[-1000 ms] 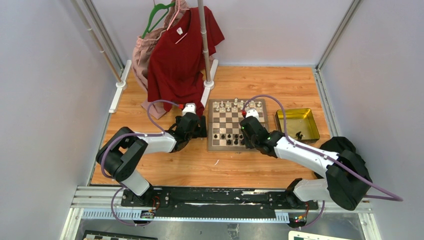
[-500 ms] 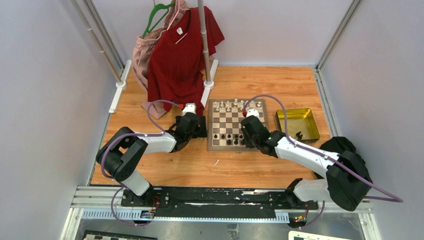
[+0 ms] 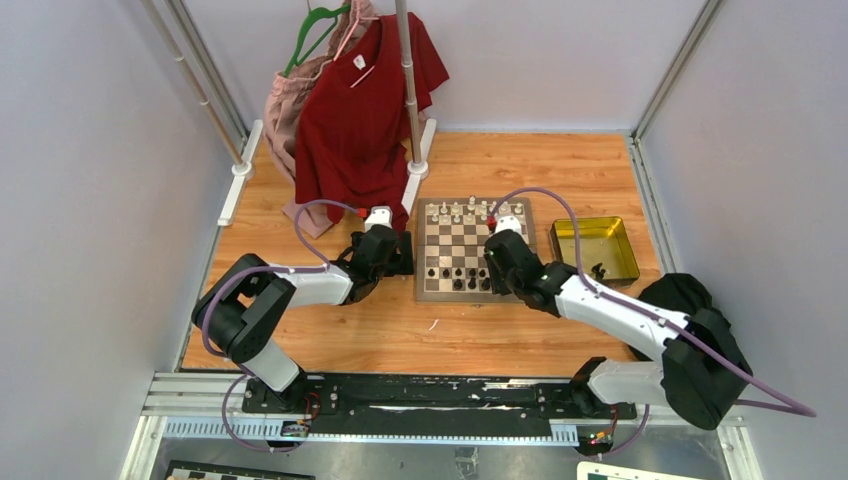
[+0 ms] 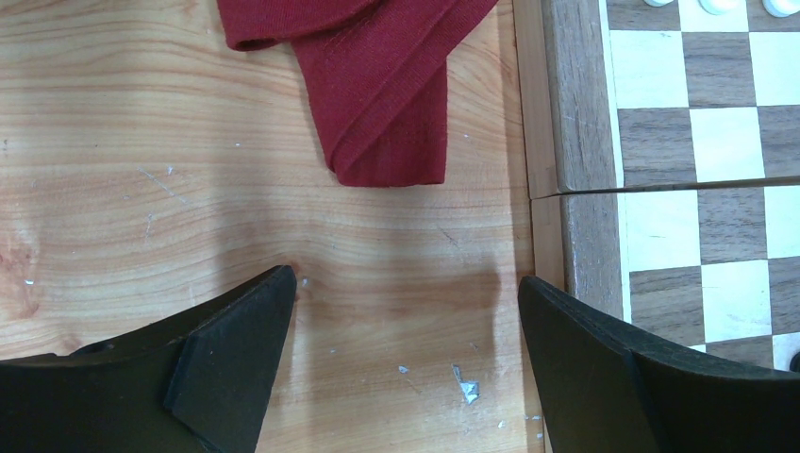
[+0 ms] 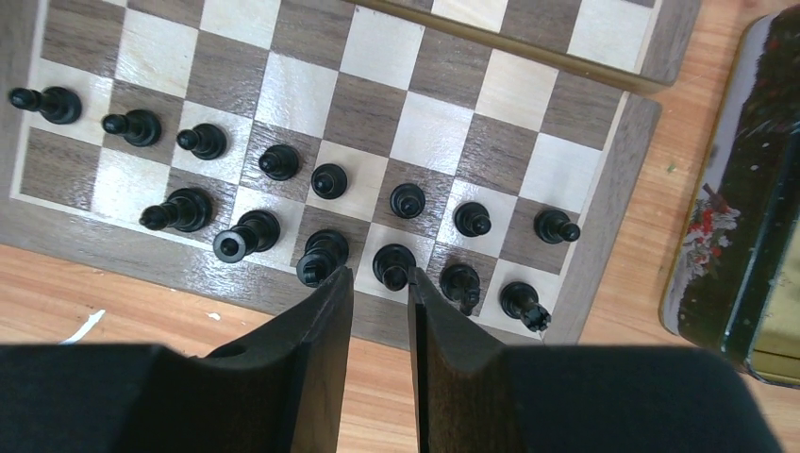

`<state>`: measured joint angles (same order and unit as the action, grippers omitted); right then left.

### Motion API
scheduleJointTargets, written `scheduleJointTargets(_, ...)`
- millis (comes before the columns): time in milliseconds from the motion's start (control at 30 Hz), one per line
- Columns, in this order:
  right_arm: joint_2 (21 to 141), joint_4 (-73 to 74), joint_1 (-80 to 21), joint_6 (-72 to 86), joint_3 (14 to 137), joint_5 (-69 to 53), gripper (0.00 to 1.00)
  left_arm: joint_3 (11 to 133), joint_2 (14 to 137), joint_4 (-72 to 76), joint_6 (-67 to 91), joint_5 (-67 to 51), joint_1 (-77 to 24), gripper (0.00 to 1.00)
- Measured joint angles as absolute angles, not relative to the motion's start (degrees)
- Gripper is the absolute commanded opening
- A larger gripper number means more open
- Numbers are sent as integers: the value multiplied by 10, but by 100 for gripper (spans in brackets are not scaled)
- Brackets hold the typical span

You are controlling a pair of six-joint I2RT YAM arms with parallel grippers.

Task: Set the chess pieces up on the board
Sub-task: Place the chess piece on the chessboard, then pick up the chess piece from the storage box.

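**Right pincer narrow at the near edge of the board, left pincer wide beside it**

I start from the near side. On the wooden table (image 3: 400,330) both arms reach forward from their bases.

The left gripper (image 4: 406,293) hangs over bare wood just beside the left border of the board (image 4: 585,113). Its jaws stand wide apart and nothing is between them. The hem of the red shirt (image 4: 377,85) lies on the table a little beyond its fingertips.

The right gripper (image 5: 379,283) is over the near border of the board, toward its right side. The jaws leave only a narrow gap, and in this gap I see the board, no piece.

The black pieces (image 5: 278,160) stand in the two nearest rows. In the wrist view, two of the nearest row are just beyond the fingertips, one at each finger. I cannot tell if a finger touches them.

The middle squares are bare. The white pieces (image 3: 475,210) stand along the far edge of the board.

Right of the board, apart from it, sits the yellow tray (image 3: 592,222), with a small dark thing (image 3: 600,270) in it, too small to name.

Farthest, the red shirt and a pink garment (image 3: 285,110) hang at a metal pole (image 3: 408,80).
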<state>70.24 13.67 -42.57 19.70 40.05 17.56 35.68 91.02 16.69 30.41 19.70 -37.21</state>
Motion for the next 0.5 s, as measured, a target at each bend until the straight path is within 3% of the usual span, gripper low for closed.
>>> scheduleJointTargets(300,621,168,-418,198,429,263,34,363,913,163,304,197,-372,94)
scheduleJointTargets(500,556,176,-294,222,429,330,34,393,915,127,307,192,-372,94)
